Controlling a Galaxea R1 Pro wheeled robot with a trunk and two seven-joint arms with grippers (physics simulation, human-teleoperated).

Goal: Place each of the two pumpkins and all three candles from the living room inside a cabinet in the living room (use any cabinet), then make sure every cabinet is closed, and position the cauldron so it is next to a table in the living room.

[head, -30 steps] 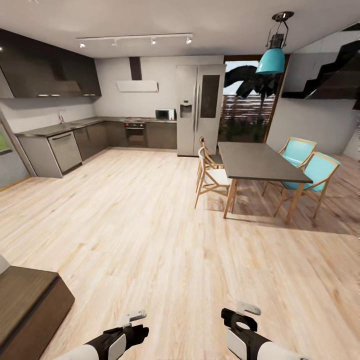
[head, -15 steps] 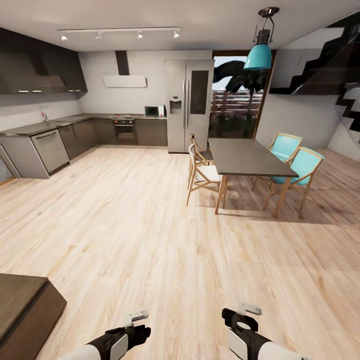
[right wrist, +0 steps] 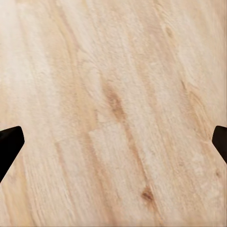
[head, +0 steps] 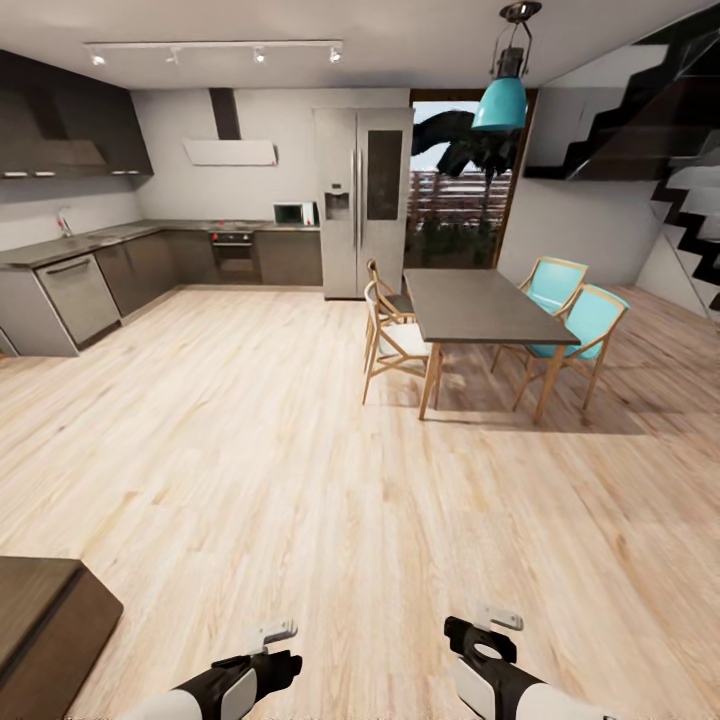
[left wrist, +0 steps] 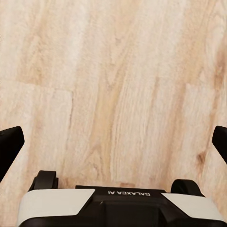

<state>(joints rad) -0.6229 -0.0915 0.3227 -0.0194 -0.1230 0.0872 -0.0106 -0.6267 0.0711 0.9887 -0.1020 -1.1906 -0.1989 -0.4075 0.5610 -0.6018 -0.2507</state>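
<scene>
A corner of the low dark-brown cabinet (head: 45,625) shows at the lower left of the head view. The pumpkins, candles, cauldron and the glass-topped table are out of view. My left gripper (head: 275,648) and right gripper (head: 492,630) hang low over bare wooden floor at the bottom of the head view. In the left wrist view the left gripper (left wrist: 113,142) is open, its black fingertips (left wrist: 9,146) far apart with only floorboards between them. The right gripper (right wrist: 113,142) is likewise open over the floor, holding nothing.
Ahead lies a wide stretch of pale wood floor (head: 250,440). A grey dining table (head: 480,305) with wooden and turquoise chairs (head: 590,325) stands at the right. Kitchen counters (head: 70,285) and a steel fridge (head: 362,200) line the back; stairs (head: 690,210) rise at the far right.
The whole picture has slid leftward, so the camera has turned to the right. Less of the cabinet corner shows. Both grippers keep their places in the view and stay open.
</scene>
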